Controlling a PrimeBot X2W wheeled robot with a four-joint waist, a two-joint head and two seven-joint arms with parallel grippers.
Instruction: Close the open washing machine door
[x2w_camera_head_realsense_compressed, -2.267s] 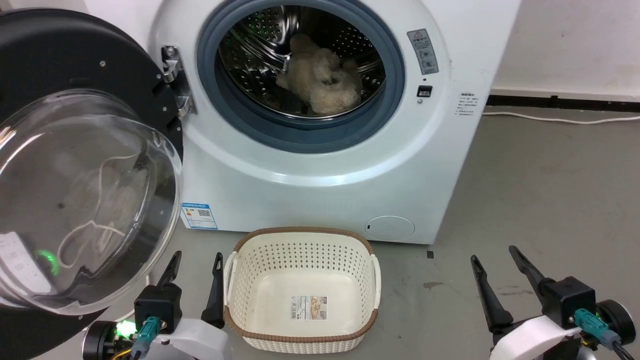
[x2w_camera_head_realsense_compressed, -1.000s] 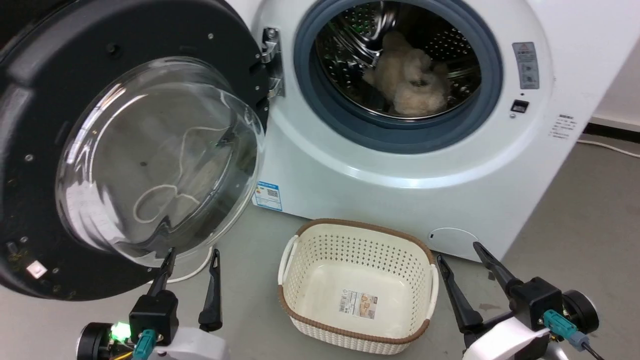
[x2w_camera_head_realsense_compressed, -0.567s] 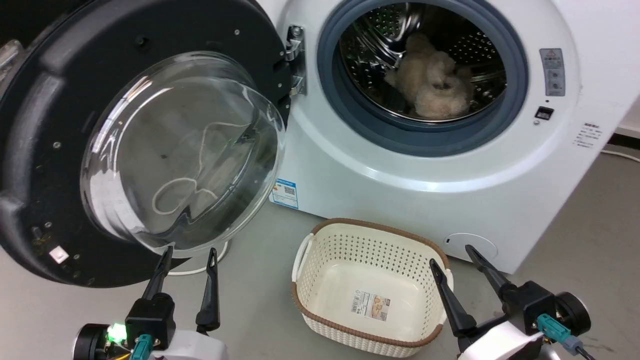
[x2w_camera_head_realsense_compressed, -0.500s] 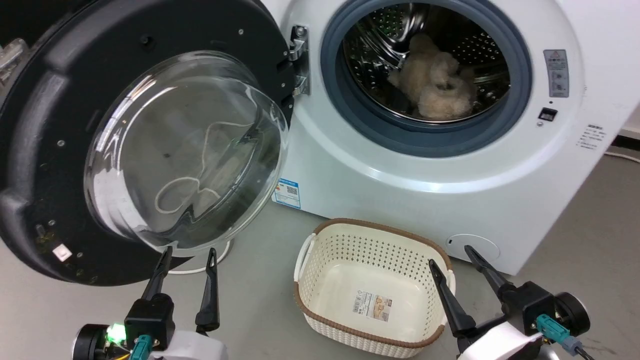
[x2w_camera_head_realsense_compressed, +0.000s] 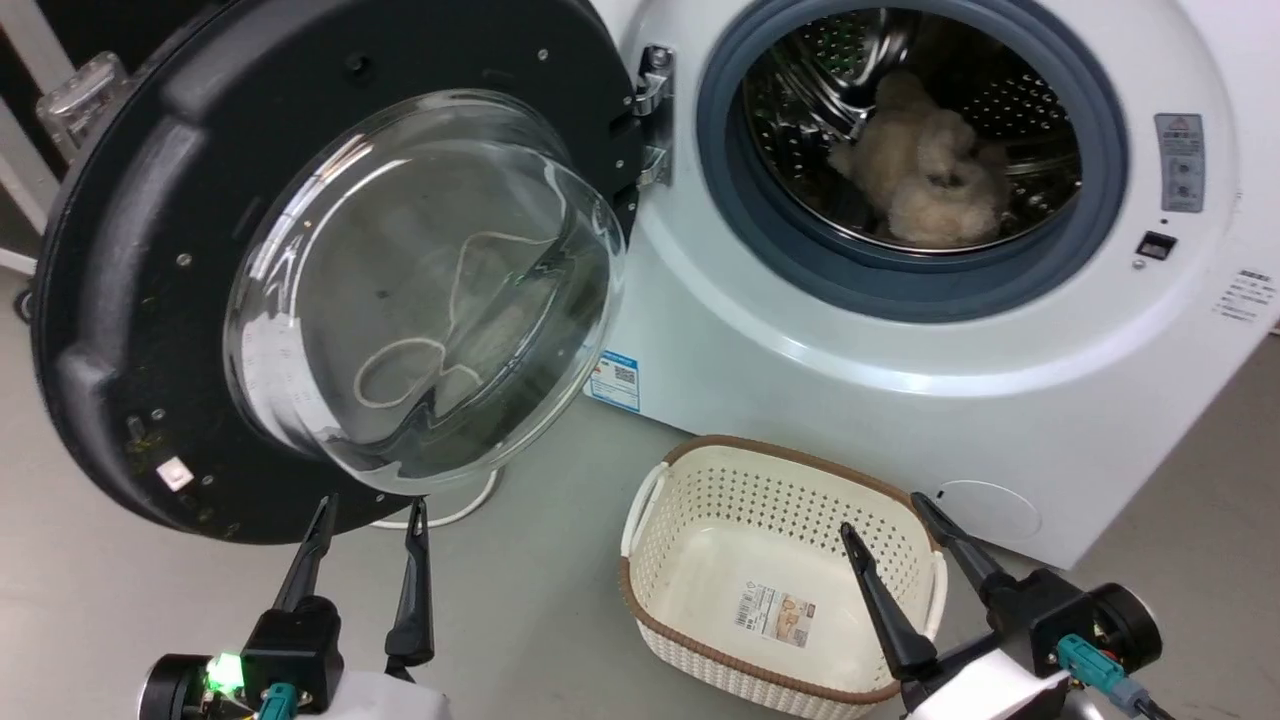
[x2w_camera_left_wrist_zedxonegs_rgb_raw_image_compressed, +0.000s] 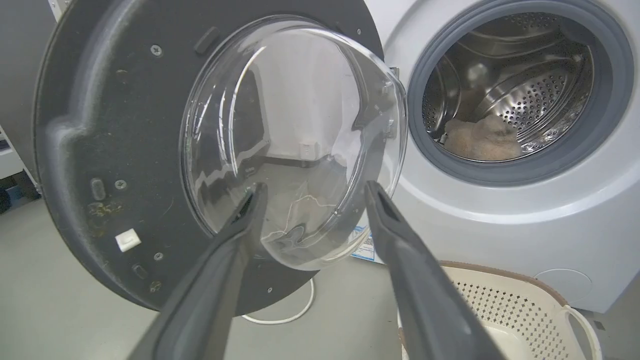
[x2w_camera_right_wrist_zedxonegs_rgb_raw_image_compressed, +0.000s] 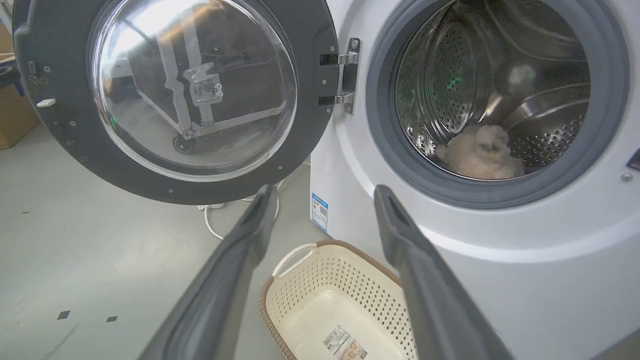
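Note:
The washing machine door (x2w_camera_head_realsense_compressed: 130, 290) (x2w_camera_left_wrist_zedxonegs_rgb_raw_image_compressed: 115, 125) (x2w_camera_right_wrist_zedxonegs_rgb_raw_image_compressed: 320, 130) stands swung wide open on its hinge at the left of the white washing machine (x2w_camera_head_realsense_compressed: 800, 370) (x2w_camera_left_wrist_zedxonegs_rgb_raw_image_compressed: 500, 230) (x2w_camera_right_wrist_zedxonegs_rgb_raw_image_compressed: 500, 280), its clear glass bowl bulging toward me. A fluffy beige item (x2w_camera_head_realsense_compressed: 925, 175) lies in the steel drum. My left gripper (x2w_camera_head_realsense_compressed: 368, 512) (x2w_camera_left_wrist_zedxonegs_rgb_raw_image_compressed: 312, 192) is open, just below the door's lower rim and apart from it. My right gripper (x2w_camera_head_realsense_compressed: 880, 512) (x2w_camera_right_wrist_zedxonegs_rgb_raw_image_compressed: 325, 195) is open over the basket's right end, holding nothing.
A cream perforated laundry basket (x2w_camera_head_realsense_compressed: 690, 500) (x2w_camera_right_wrist_zedxonegs_rgb_raw_image_compressed: 320, 280) with a brown rim sits on the grey floor before the machine. A white cable (x2w_camera_head_realsense_compressed: 470, 510) loops on the floor under the door. A cardboard box (x2w_camera_right_wrist_zedxonegs_rgb_raw_image_compressed: 15, 115) stands far left.
The head camera has turned left, so door and machine sit further right in the picture. The door hangs open as before. Both grippers stay open.

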